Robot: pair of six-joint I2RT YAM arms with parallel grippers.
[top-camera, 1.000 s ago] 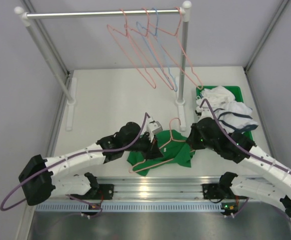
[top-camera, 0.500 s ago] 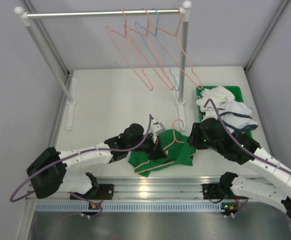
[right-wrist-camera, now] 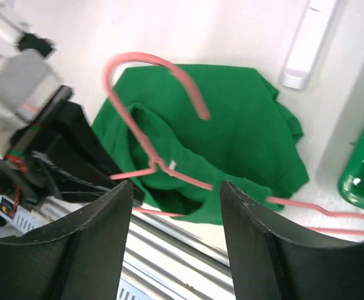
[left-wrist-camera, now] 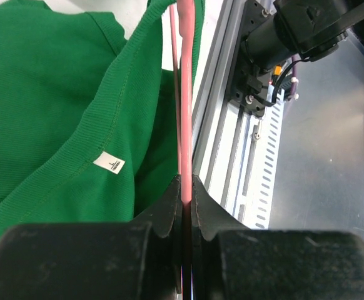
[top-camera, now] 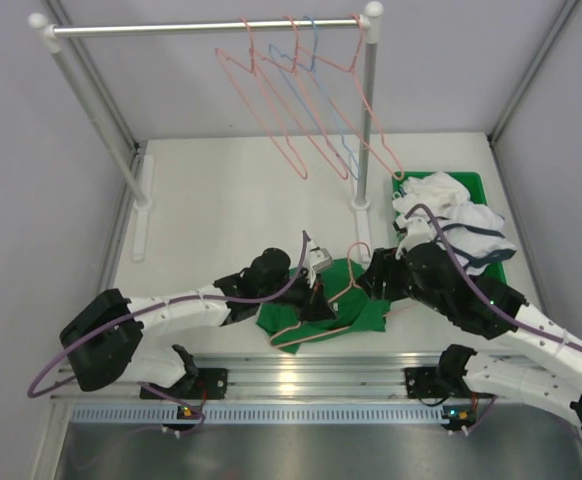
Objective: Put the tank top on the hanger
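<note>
The green tank top [top-camera: 346, 312] lies crumpled near the table's front edge, its white label [left-wrist-camera: 109, 164] showing in the left wrist view. A salmon-pink hanger [top-camera: 355, 247] lies across it, hook pointing away from the arms. One hanger arm runs under a green strap [right-wrist-camera: 247, 190] and comes out the far side. My left gripper [top-camera: 315, 300] is shut on the hanger's wire [left-wrist-camera: 186, 94], with the tank top [left-wrist-camera: 44, 94] beside it. My right gripper [right-wrist-camera: 176, 200] hovers open over the hanger [right-wrist-camera: 146, 59] and tank top [right-wrist-camera: 232, 112], holding nothing.
A clothes rail [top-camera: 201, 27] at the back carries several pink hangers and a light-blue one [top-camera: 316, 95]; its right post [top-camera: 364, 140] stands just behind the tank top. A green tray [top-camera: 471, 183] of white garments [top-camera: 451, 215] sits at right. A metal mounting rail [top-camera: 301, 380] lines the near edge.
My right gripper has opened and risen slightly near the hanger's neck. The left arm slid right with the hanger, then held still.
</note>
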